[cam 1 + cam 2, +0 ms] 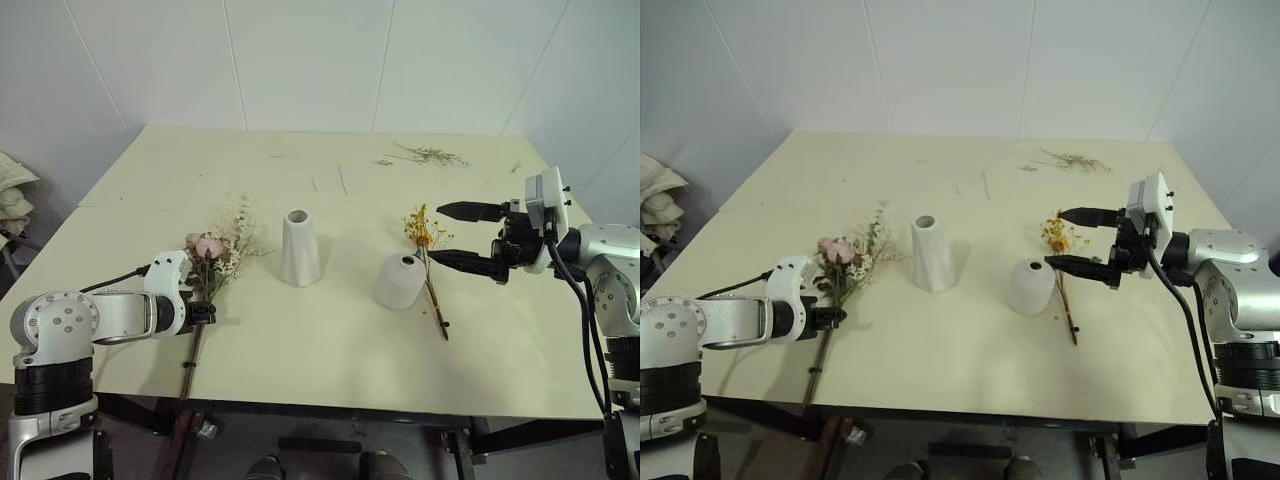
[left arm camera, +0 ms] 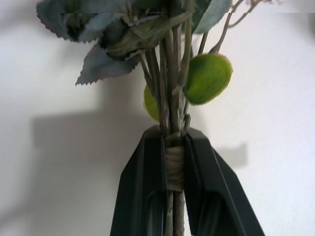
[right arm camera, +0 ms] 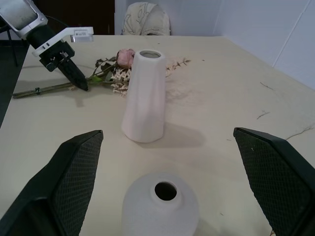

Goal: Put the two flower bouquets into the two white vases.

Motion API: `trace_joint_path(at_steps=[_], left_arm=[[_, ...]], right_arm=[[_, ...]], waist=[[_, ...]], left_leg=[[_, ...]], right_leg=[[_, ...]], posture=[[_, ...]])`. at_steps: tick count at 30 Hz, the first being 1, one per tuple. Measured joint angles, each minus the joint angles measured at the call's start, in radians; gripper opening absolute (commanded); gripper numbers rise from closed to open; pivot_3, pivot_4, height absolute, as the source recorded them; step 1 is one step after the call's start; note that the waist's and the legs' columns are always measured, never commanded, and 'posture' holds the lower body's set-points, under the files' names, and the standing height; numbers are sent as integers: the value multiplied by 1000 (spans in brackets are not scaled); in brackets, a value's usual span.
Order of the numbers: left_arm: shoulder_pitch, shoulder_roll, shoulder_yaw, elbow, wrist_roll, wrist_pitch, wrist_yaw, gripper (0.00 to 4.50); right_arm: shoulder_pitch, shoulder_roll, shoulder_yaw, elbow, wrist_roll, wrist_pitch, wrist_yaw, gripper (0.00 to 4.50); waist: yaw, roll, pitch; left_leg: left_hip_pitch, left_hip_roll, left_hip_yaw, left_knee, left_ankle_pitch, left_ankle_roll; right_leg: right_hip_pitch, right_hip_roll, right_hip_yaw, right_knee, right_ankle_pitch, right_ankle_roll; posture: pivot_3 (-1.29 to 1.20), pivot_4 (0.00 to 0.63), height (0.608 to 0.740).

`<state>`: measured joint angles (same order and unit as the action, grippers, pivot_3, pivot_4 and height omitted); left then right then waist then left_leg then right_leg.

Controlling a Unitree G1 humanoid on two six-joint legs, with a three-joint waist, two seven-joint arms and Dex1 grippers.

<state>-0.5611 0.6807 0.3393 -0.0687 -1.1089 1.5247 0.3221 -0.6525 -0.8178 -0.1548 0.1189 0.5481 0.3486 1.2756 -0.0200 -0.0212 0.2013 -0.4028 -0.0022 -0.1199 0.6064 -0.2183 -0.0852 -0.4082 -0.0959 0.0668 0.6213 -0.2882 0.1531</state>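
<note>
Now, left tool: clamped on the rose bouquet stem's tied part.
Right tool: spread wide, holding nothing, beside the round vase.

The left gripper was clamped on the rose bouquet left of the tall vase, while the right gripper hung wide open to that vase's right.

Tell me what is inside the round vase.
The round vase stands upright with a small dark mouth. Nothing sticks out of it; its inside is too dark to see. The yellow bouquet lies on the table beside it.
</note>
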Motion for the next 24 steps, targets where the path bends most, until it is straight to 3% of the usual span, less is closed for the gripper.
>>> trace_joint_path(at_steps=[7, 16, 24], left_arm=[[-52, -5, -7, -36, 194, -360, -217, 160], [-145, -88, -53, 131, 457, -959, -579, 160], [-334, -210, -22, 344, 480, -1299, -841, 160]], right_arm=[[22, 0, -9, -15, 1, 0, -21, 4500], [91, 0, -57, -92, 24, 1, -50, 4500], [132, -2, -92, -136, 34, 5, -84, 4500]], waist=[[-7, 0, 0], [-5, -1, 0], [-5, -1, 1]], left_leg=[[-1, 0, 0, -2, -1, 0], [-2, 0, 1, -2, -1, 0], [-3, 0, 1, -1, -1, 1]], right_leg=[[-1, 0, 0, -2, 0, 0], [-1, 0, 0, -4, 1, 2], [0, 0, 0, -4, 2, 3]], posture=[[0, 150, 740], [0, 150, 740], [0, 150, 740]])
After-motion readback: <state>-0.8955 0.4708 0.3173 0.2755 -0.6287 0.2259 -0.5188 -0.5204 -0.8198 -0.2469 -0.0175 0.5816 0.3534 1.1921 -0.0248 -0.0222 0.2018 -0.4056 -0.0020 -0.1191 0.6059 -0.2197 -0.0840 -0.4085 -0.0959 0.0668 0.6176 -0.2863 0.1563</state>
